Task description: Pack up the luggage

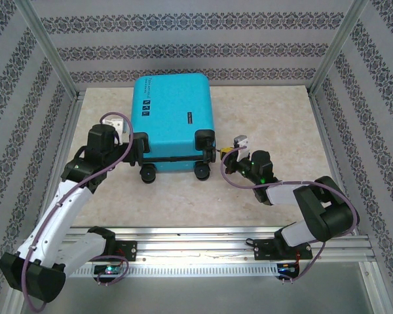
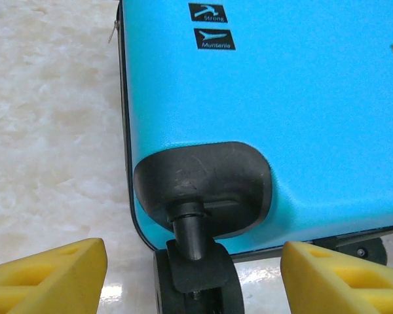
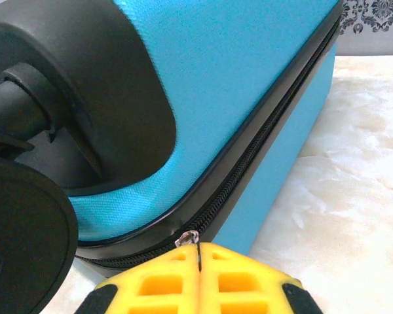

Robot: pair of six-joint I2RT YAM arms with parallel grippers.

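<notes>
The luggage is a turquoise hard-shell suitcase, lying flat and closed in the middle of the table with its black wheels toward me. My left gripper is at its near left corner. Its yellow fingers stand open on either side of the black wheel, with neither finger touching it. My right gripper is at the near right corner. In the right wrist view its yellow fingers are shut on the small metal zipper pull of the black zipper along the shell's seam.
The beige table has free room to the right of the case and in front of it. Metal frame posts and patterned walls close in the back and sides. An aluminium rail runs along the near edge.
</notes>
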